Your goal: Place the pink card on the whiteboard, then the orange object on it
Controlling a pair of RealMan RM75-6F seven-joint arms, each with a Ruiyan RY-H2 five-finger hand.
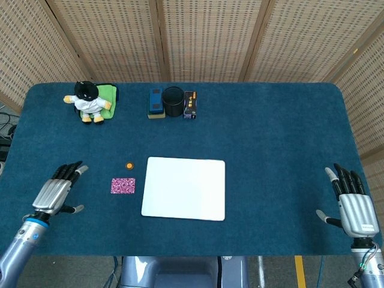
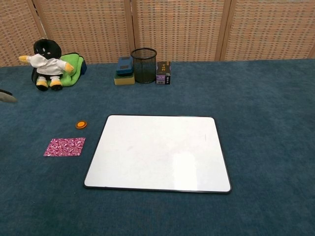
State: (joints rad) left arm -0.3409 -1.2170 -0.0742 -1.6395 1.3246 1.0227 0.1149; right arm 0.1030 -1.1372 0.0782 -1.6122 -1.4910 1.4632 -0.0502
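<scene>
Two hands showed in the head view over the blue carpeted table point(image 1: 276, 138): the left hand point(image 1: 55, 193) at 8 o'clock and the right hand point(image 1: 350, 204) at 4 o'clock, each with fingers spread apart and grasping nothing. The flat white rectangular whiteboard point(image 1: 184, 188) lay near the centre. Just beside its 9 o'clock edge lay the pink patterned rectangular card point(image 1: 123, 185), with the small round orange object point(image 1: 129, 165) at the card's 12 o'clock, apart from it.

In the chest view, the whiteboard point(image 2: 157, 152) filled the middle, the pink card point(image 2: 64, 146) sat at 9 o'clock, and the orange object point(image 2: 81, 124) lay at 10 o'clock, both on the table.
</scene>
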